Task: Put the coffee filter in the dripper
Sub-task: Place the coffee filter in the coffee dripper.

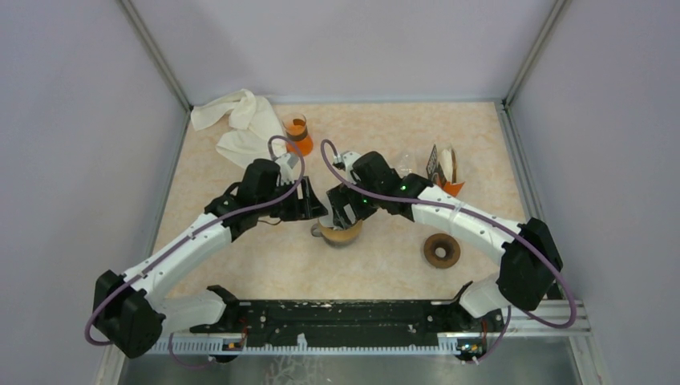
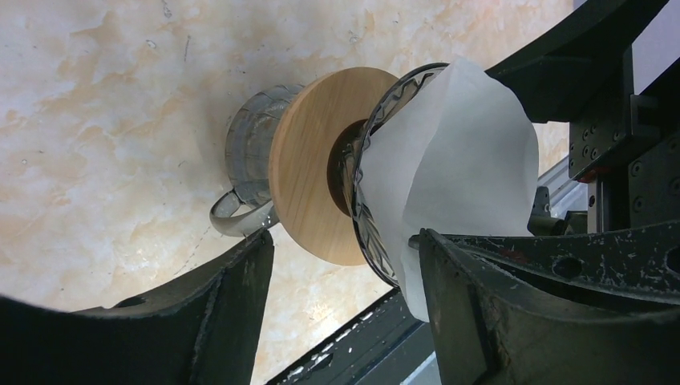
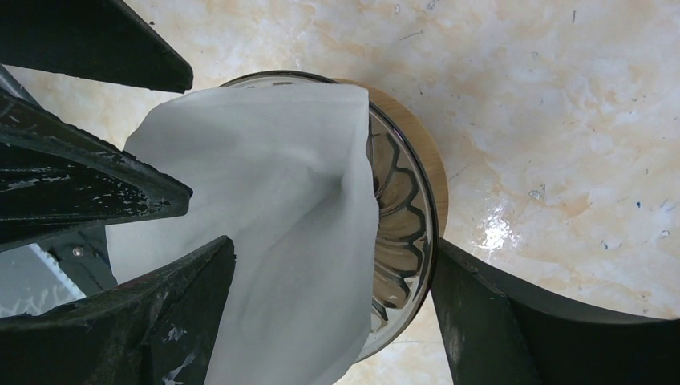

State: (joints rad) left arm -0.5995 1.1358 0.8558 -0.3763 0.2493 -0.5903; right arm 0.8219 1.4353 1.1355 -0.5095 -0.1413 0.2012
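Observation:
The dripper point(image 1: 343, 235) stands mid-table: a ribbed glass cone point(image 3: 401, 216) on a round wooden collar point(image 2: 317, 160), with a handle point(image 2: 232, 220). The white coffee filter point(image 2: 457, 160) sits in the cone, and its crumpled upper part sticks out above the rim point(image 3: 265, 208). My left gripper point(image 2: 343, 241) is open beside the dripper, and one finger point(image 2: 465, 289) touches the filter's edge. My right gripper point(image 3: 333, 245) is open and straddles filter and rim. One of its fingers point(image 3: 473, 313) lies against the glass rim, the other point(image 3: 176, 305) over the paper. In the top view both grippers point(image 1: 317, 210) point(image 1: 341, 212) crowd over the dripper.
A crumpled white cloth point(image 1: 240, 120) lies at the back left, next to a glass with orange contents point(image 1: 298, 132). A brown ring point(image 1: 442, 250) lies right of the dripper, and a small stand with an orange base point(image 1: 443, 168) is behind it. A black rail point(image 1: 345, 317) runs along the near edge.

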